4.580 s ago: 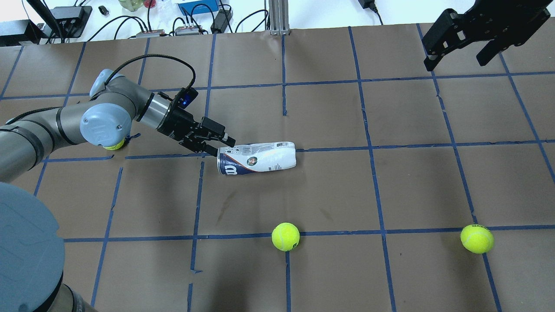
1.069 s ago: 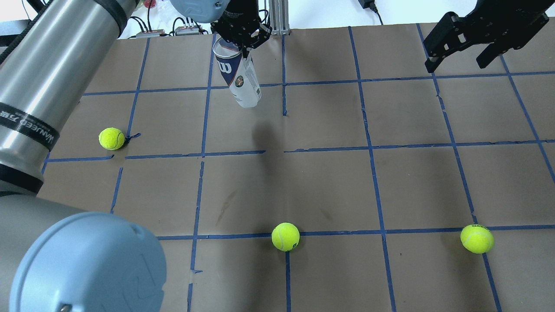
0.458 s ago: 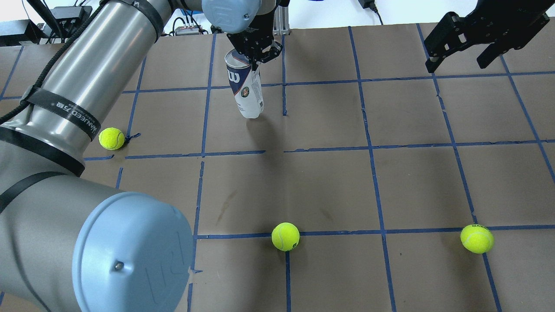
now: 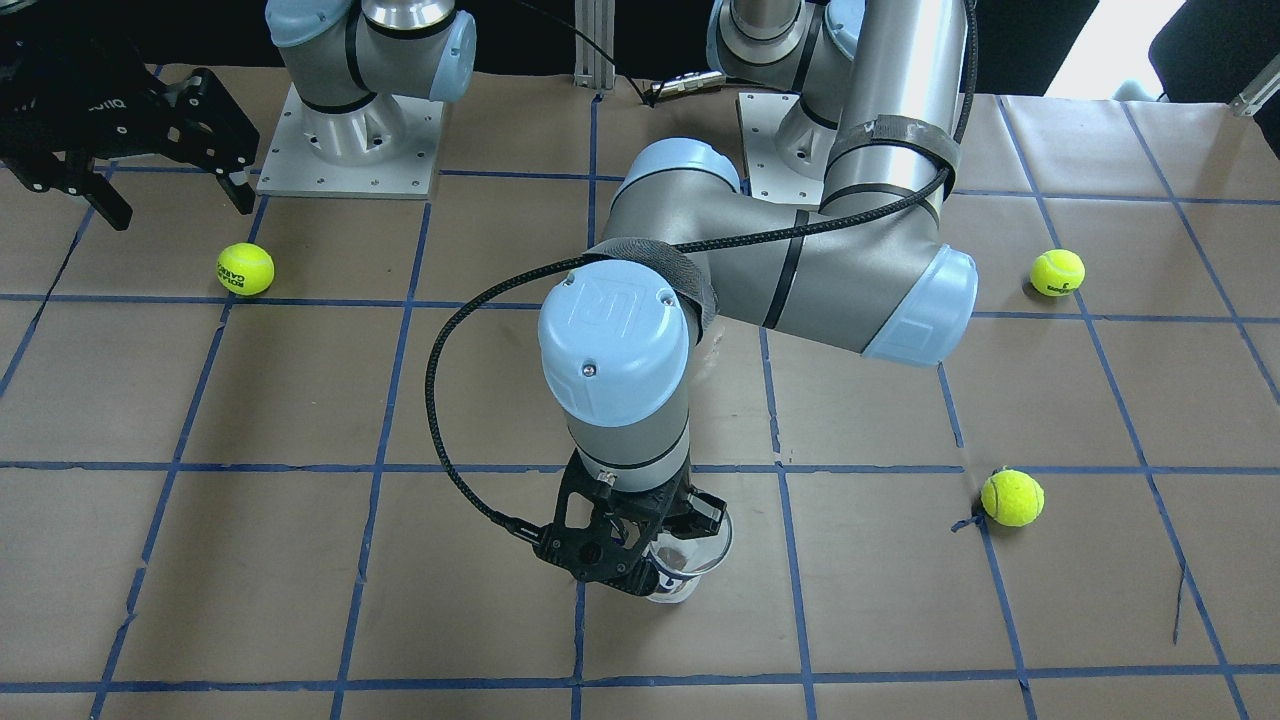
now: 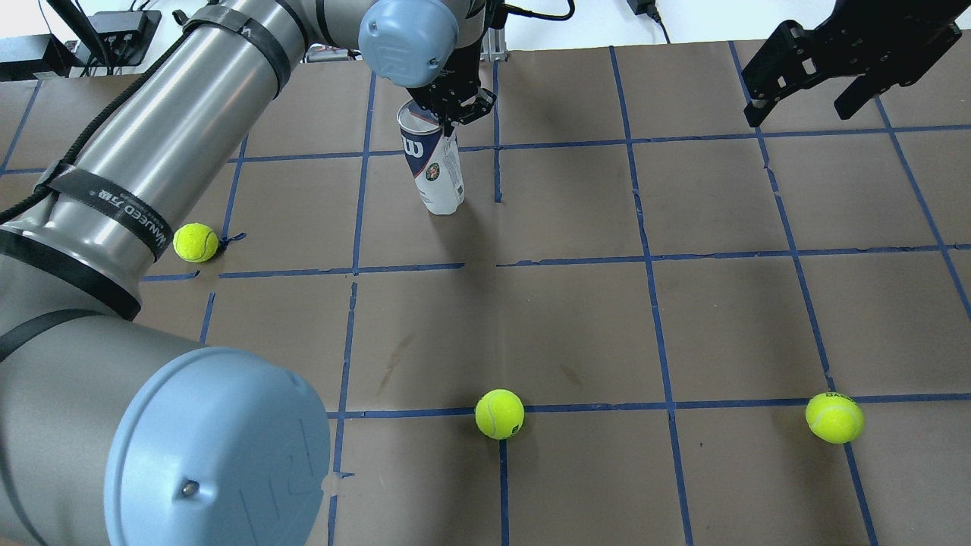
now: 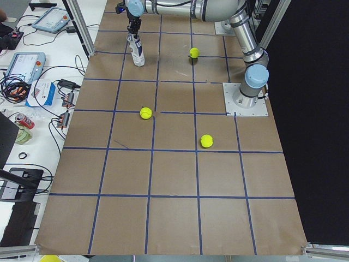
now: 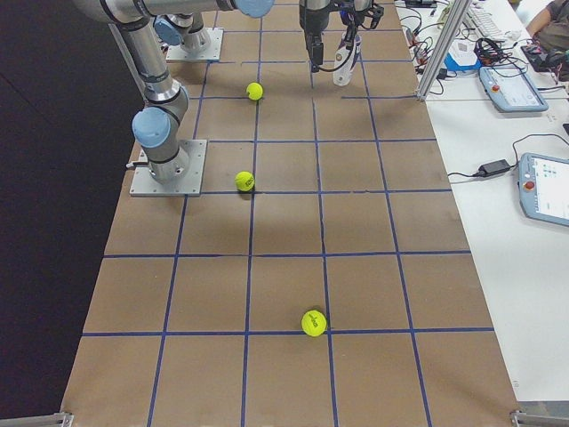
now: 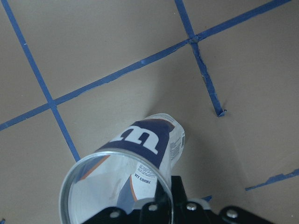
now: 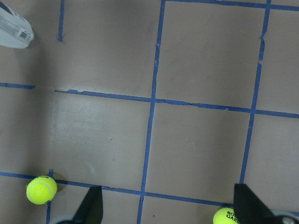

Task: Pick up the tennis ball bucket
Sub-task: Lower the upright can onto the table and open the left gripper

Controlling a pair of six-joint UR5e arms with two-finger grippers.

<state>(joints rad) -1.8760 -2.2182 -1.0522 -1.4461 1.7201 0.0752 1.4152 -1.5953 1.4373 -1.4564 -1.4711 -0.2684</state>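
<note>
The tennis ball bucket (image 5: 434,168) is a clear can with a white and navy label. It stands upright near the table's far edge, open end up. My left gripper (image 5: 449,118) is shut on its rim from above. The left wrist view looks down into the open rim (image 8: 117,186), with the fingers (image 8: 187,207) at the bottom edge. In the front view the can (image 4: 690,570) sits under the wrist. Its base is at or just above the paper; I cannot tell which. My right gripper (image 5: 804,106) is open and empty, high at the far right.
Three yellow-green tennis balls lie on the brown paper: one at the left (image 5: 196,243), one front centre (image 5: 499,414), one front right (image 5: 834,417). An aluminium post (image 5: 485,38) and cables stand behind the table's far edge.
The can lay on its side mid-table with the left gripper at its open end. It then hung tilted near the far edge. Now it is upright and lower, its shadow at its base.
</note>
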